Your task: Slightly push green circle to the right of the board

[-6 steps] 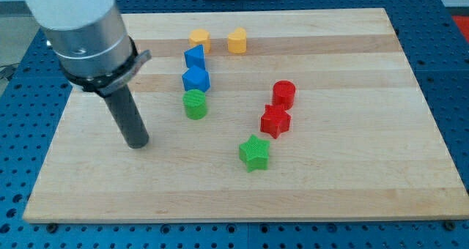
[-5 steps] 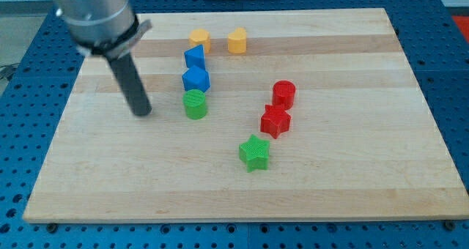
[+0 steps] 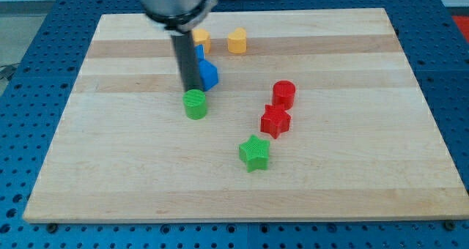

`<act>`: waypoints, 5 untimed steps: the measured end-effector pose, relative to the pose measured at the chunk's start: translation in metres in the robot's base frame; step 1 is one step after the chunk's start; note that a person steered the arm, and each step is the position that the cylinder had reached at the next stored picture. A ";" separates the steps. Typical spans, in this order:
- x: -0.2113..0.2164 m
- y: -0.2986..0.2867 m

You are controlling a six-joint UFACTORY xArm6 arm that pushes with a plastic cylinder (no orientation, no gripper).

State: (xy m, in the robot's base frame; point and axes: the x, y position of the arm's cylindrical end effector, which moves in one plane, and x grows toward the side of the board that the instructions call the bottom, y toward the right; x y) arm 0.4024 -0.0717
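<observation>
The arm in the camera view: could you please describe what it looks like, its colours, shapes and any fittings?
There is no pincer. The arm ends in a straight, dark, round rod whose lower end, my tip, sits just above the green circle toward the view's top. Above the rod is a wider grey metallic cylinder ringed by a dark clamp-like collar with a small tab on the view's right. No cables or markings show.

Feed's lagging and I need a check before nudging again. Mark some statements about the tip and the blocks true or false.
1. My tip sits just above the green circle, toward the view's top. True.
2. The green star lies left of the green circle. False: it lies lower right.
3. Two red blocks sit right of the green circle. True.
4. The rod hides both orange blocks. False: it overlaps only one, partly.
</observation>
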 end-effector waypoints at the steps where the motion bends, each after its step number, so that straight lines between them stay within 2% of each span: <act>1: 0.000 0.003; 2: 0.003 0.004; 4: 0.010 -0.037; 5: 0.023 -0.025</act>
